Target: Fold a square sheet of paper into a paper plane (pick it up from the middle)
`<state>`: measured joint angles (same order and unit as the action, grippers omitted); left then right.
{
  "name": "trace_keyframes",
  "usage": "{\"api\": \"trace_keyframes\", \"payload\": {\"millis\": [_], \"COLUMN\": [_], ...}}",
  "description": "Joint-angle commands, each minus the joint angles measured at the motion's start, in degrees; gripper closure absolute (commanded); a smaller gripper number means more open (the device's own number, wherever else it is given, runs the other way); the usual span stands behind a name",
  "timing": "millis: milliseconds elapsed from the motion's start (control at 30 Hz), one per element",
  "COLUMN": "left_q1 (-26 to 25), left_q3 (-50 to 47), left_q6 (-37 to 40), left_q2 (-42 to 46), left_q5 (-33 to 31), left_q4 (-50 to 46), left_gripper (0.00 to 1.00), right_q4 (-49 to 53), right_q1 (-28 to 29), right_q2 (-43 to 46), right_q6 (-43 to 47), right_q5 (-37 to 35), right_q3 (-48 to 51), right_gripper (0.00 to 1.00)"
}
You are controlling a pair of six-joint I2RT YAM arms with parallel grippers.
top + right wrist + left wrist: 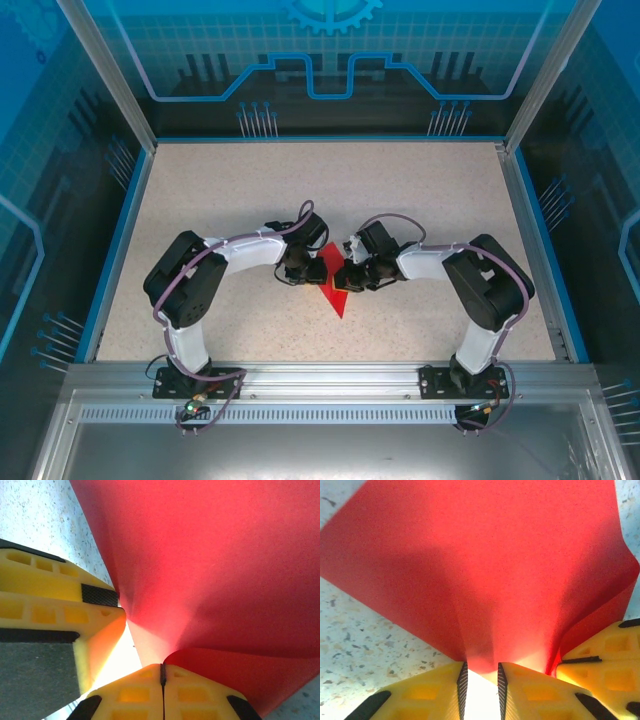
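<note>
Paper: the red paper [336, 297] is lying mid-table between the two claws. From above it is showing as a point aimed at the near edge. Close up it is tenting up off the table [250, 200].
Right claw: the right claw [162, 667] is pinching the paper, its jaws pressed together on a raised ridge.
Left claw: the left claw [481, 666] is sitting with its jaws a little apart and the paper's peak reaching into the gap. It is not clamping, as far as the left wrist view shows.
Claws together: the two are working just beside each other over the paper's middle.
Done: the paper is being gathered up from its middle. Whether any crease is set, I cannot tell.
Left: probably most of the folding, since no narrow dart with a centre crease is showing.
Stage: I am judging this as early.
</note>
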<state>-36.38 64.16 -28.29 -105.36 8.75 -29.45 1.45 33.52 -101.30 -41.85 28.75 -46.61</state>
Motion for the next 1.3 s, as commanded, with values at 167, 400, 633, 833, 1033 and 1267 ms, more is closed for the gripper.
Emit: {"api": "trace_keyframes", "payload": {"millis": [167,400,633,833,1033,1267], "left_q1": [0.96,1.07,1.10,1.13,1.07,1.11], "left_q3": [1.97,1.67,1.05,0.45,-0.18,-0.57], "left_q6": [2.27,2.29,2.09,2.02,2.01,1.92], "left_q2": [0.34,-1.16,-1.71,-2.00,-2.39,-2.91], "left_q5": [-0.85,-0.42,-0.10,0.08,-0.05,0.04], "left_q4": [-1.58,-1.05,-0.57,-0.08,0.15,0.62], "left_gripper": [0.75,0.75,0.76,0.76,0.78,0.80], "right_q4": [1.31,1.45,1.86,2.13,0.92,-0.86], "right_q1": [1.39,1.73,2.07,2.17,2.25,2.25], "right_q2": [-1.89,-2.09,-2.73,-3.28,-2.96,-3.11], "right_q6": [-0.24,-0.34,-0.22,-0.30,-0.95,-1.80], "right_q5": [-1.86,-2.28,-2.84,-3.35,-3.00,-2.30], "right_q3": [-1.99,-2.27,-3.01,-3.37,-3.05,-2.88], "right_gripper": [0.94,0.93,0.93,0.93,0.93,0.92]}}
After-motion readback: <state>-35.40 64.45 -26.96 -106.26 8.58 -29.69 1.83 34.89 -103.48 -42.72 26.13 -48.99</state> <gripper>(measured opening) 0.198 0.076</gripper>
